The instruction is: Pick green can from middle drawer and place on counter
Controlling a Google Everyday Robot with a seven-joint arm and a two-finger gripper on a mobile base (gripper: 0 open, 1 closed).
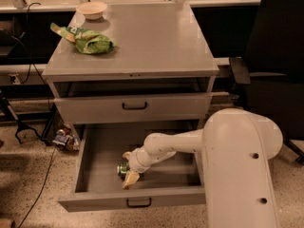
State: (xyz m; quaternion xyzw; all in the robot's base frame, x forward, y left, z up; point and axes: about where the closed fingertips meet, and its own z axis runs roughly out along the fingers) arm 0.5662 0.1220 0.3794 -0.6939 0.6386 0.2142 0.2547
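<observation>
1. One can (122, 169) is the target. It lies on its side on the floor of the open drawer (95, 202), near the front and left of centre, well below the counter (142, 37).
2. The gripper (128, 167) is down inside the drawer, right at the can, and the arm (175, 144) reaches in from the right.
3. The step in hand, as I judge it, is closing on the can. To do it well, set the pale fingers (131, 179) on the can's body rather than its rims, one on each side, so it does not roll off across the drawer floor as they close.
4. Squeeze only until the can is held. Thin aluminium dents easily, and a lopsided pinch could shoot it sideways.
5. Lift straight up first, clear of the drawer's front panel and of the upper drawer (133, 106), whose closed front hangs over the back of the open one. Only then swing up to the counter.
6. On the counter, set it down toward the middle or right, away from the snack bag (88, 41) and the bowl (92, 9) at the left rear.
7. Jaws: spread wide, one fingertip behind the can and one in front, with the can between them. I cannot tell whether either pad touches it, and the can is not yet lifted.
</observation>
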